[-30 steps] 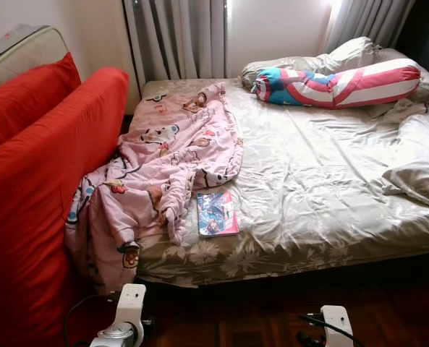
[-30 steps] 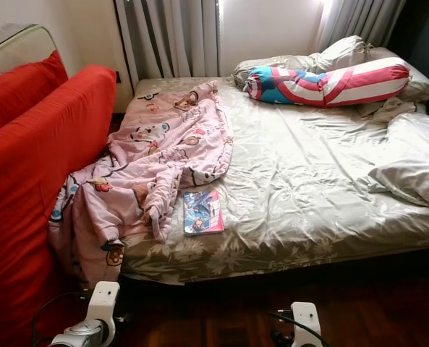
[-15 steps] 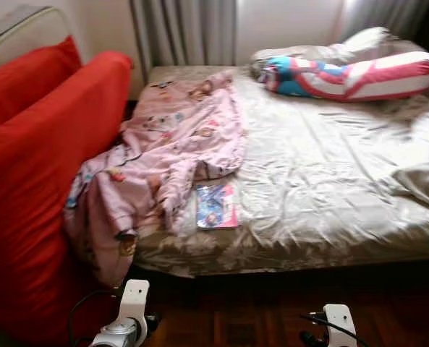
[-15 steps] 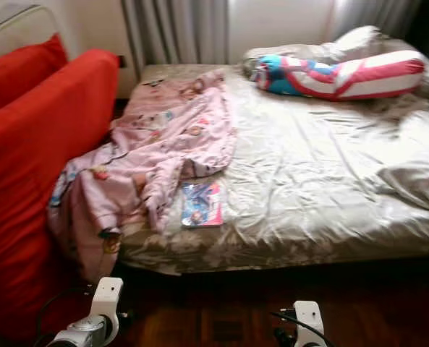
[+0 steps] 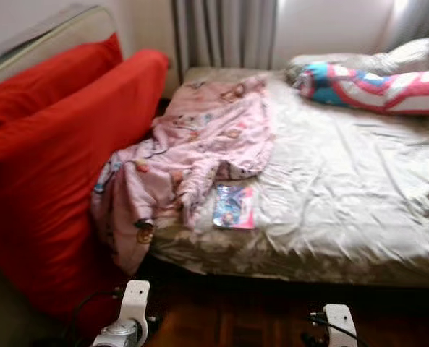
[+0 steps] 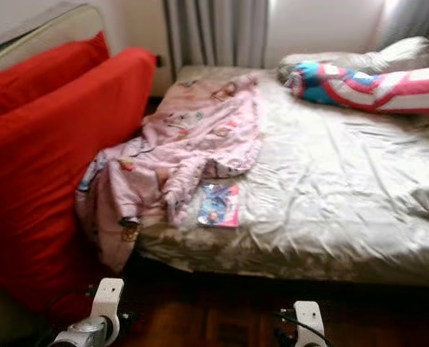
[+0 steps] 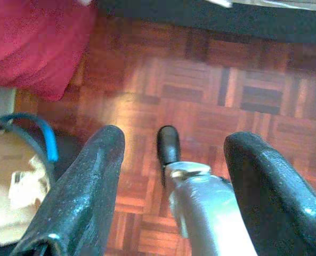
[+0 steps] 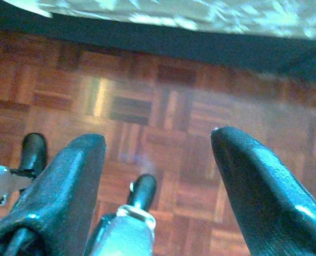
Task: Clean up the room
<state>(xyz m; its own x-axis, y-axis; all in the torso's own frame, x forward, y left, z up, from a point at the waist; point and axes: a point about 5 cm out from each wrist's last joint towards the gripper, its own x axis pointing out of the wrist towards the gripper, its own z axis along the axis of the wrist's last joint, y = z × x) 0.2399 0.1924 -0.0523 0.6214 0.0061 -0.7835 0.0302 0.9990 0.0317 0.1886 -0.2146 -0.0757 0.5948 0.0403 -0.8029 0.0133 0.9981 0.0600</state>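
At nine o'clock in the head view stood a folded red mattress [image 5: 62,166], on edge beside the bed [image 5: 359,188]. A pink blanket [image 5: 200,155] lay crumpled across the bed's near-left corner, at about eleven o'clock from the robot, one end hanging over the edge toward the floor [image 7: 200,90]. Just beside it, at twelve o'clock, a small book [image 5: 234,207] lay flat on the sheet, touching the blanket's edge. A striped bolster [image 5: 373,87] lay at two o'clock near the head of the bed, with pillows behind it.

Both arms hung low over the parquet. The left hand [image 7: 173,186] was spread wide and held nothing; the right hand [image 8: 158,186] was likewise spread and empty.

Assessment: the tidying appeared barely begun. The blanket was unfolded, the book had not been put away, and the sheet was creased. Nothing had been picked up. The head views were blurred, so finer detail could not be confirmed.
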